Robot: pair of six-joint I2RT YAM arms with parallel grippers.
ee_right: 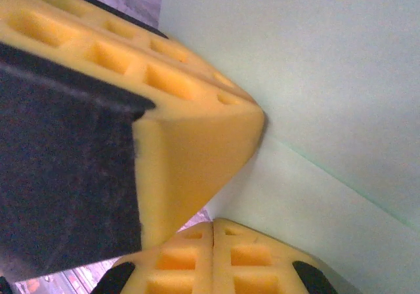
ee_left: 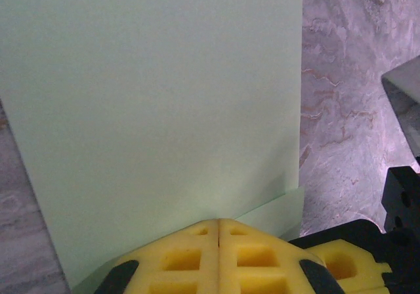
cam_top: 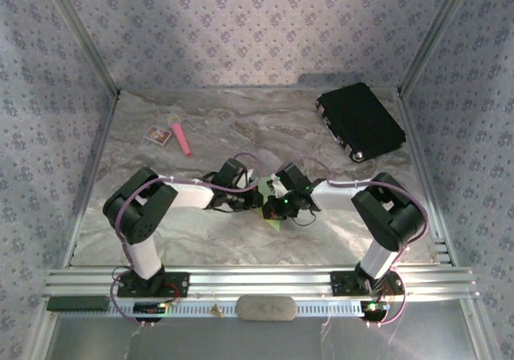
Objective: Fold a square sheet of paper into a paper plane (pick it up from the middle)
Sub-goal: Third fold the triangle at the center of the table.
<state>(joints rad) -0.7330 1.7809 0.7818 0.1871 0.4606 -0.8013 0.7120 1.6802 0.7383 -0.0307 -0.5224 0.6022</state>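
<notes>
Marble-patterned desk (cam_top: 201,239) carries a black case (cam_top: 360,121) at its far right. Lime-green, the square sheet of paper (ee_left: 151,110) lies flat at mid-desk, a narrow flap showing along one edge. Left fingers (ee_left: 184,258) are pressed together, tips at the paper's near edge. Right fingers (ee_right: 177,258) are likewise together, on the sheet just beside them. Far left lie a pink stick (cam_top: 181,135) and a small card (cam_top: 157,135).

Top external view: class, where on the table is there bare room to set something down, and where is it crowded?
Free: the back middle, between the pink stick and the black case; the near strip along the metal rail. Crowded: the centre, where the left gripper and right gripper meet at the green paper.
</notes>
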